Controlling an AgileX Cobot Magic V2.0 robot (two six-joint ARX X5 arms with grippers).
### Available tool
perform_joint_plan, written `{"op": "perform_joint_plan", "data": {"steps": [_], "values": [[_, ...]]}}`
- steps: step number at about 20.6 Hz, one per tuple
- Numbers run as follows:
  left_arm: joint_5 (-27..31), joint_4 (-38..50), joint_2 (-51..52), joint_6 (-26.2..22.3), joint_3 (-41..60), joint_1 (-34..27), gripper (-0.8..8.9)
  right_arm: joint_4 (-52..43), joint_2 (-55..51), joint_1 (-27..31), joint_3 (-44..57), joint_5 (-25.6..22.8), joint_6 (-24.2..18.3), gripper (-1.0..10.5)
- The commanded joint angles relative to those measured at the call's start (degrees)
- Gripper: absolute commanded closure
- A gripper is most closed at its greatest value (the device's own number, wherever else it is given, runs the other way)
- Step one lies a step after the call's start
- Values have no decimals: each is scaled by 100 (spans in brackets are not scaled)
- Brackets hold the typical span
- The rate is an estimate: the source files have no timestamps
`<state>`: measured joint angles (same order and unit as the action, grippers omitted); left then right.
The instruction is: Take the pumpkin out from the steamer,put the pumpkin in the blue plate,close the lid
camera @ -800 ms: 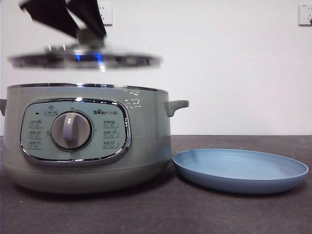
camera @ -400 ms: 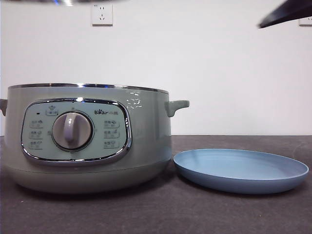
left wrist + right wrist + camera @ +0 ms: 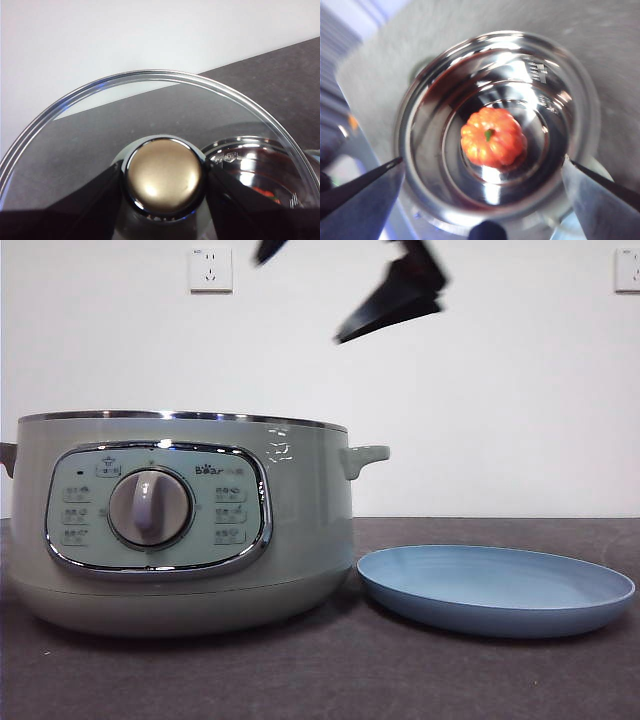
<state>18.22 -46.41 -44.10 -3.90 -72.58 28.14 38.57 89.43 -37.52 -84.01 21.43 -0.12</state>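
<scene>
Hovering above the uncovered steamer (image 3: pixel 185 525), the right claw (image 3: pixel 482 175) is spread wide over the pumpkin (image 3: pixel 493 137), which sits centred on the bowl floor. Left claw (image 3: pixel 162 175) holds the lid (image 3: pixel 150 100) by its knob, aloft. Advice: descend straight, straddle the ribs, clear the rim; blue plate (image 3: pixel 495 590) waits right on the counter (image 3: pixel 320 680).
</scene>
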Motion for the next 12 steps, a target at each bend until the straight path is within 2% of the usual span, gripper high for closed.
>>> {"op": "perform_joint_plan", "data": {"steps": [1,6,12], "values": [[138,55,70,-66,-92,2,822,409,732,-376,-734,-575,-629,312],[136,-297,66,-61,-92,2,822,682,1858,-997,-1499,-1589,-1379,313],[133,-291,66,-61,-92,2,822,516,2476,-1143,-1502,-1582,-1499,317]]}}
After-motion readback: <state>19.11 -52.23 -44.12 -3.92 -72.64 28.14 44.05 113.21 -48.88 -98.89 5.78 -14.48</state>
